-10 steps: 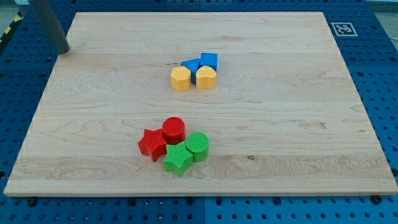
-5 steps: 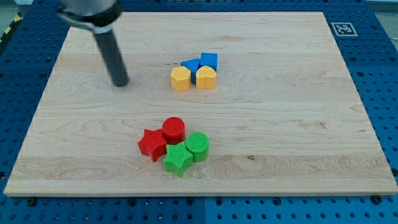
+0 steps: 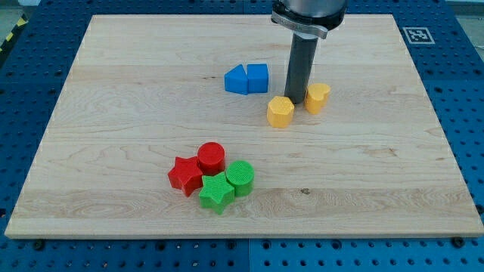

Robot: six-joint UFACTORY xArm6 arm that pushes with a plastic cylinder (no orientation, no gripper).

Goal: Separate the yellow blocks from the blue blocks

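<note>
Found my tip (image 3: 295, 102) planted on the wooden board (image 3: 113, 113), right of centre and nearer the top edge than the bottom edge. Saw it wedged between the two yellow blocks: the six-sided yellow block (image 3: 280, 112) just to its bottom-left, the rounded yellow block (image 3: 318, 98) just to its right. Could not tell whether it touched either one. Noted the dark rod (image 3: 303, 66) rising straight up from there, out past the top edge.

Carried no claw, only that plain rod, so could not tell of any open or closed state; gripped nothing.

Spotted the two blue blocks side by side and touching, left of the rod, toward the middle of the top edge: the blue wedge (image 3: 236, 79) on the left, the blue cube (image 3: 258, 78) on the right. Saw a clear strip of bare wood between the blue pair and the yellow pair, with the six-sided yellow block the nearer of the two to the blue cube.

Counted four more blocks bunched together well apart from all that, toward the bottom edge and left of centre: red cylinder (image 3: 212, 157), red star (image 3: 185, 175), green star (image 3: 216, 193), green cylinder (image 3: 240, 177), each pressed against its neighbours.

Made out a black-and-white square marker (image 3: 415, 35) just off the top-right corner, on the blue perforated table (image 3: 23, 98) beneath the board.
</note>
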